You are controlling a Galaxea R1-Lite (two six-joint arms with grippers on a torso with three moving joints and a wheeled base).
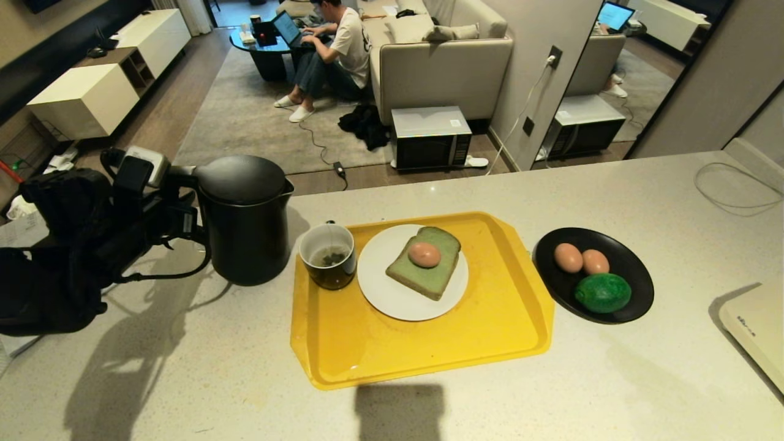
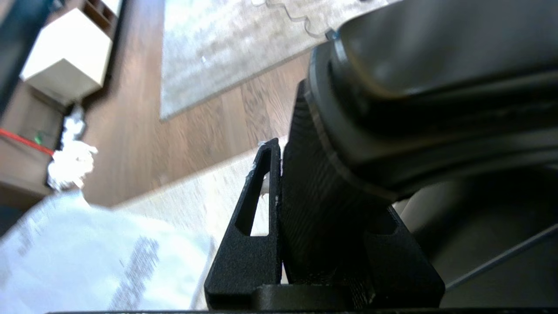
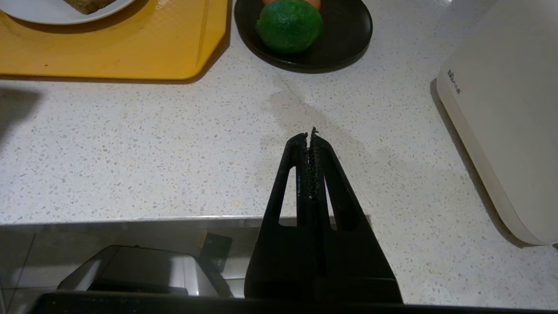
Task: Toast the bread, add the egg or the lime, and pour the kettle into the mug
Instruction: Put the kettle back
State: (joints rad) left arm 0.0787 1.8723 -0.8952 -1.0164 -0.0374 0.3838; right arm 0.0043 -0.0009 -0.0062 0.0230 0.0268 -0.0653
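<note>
Left pincer [image 1: 184, 217] clamped on the side handle of the kettle [image 1: 245, 220], at the counter's left side. Right pincer [image 3: 310, 144] closed on nothing, idle over bare counter [image 3: 130, 144] near its front edge.

Largest to smallest from there:
- Kettle upright, base just above the counter, being lowered, spout toward the tray, just left of it.
- Yellow tray [image 1: 429, 355] mid-counter, carrying plate and mug.
- White plate [image 1: 392, 300] bearing the bread [image 1: 429, 269], one egg [image 1: 424, 254] on top of the slice.
- Black dish [image 1: 637, 288] right of the tray: lime [image 1: 603, 293] and two more eggs.
- Mug [image 1: 327, 254] at the tray's left corner, nearest the kettle, dark bits inside.

Judged step: set kettle back down on the counter, pour over; bread and egg look done.

To do well: lower straight down, keep grip firm against the handle twisting. Return kettle upright to the counter.
</note>
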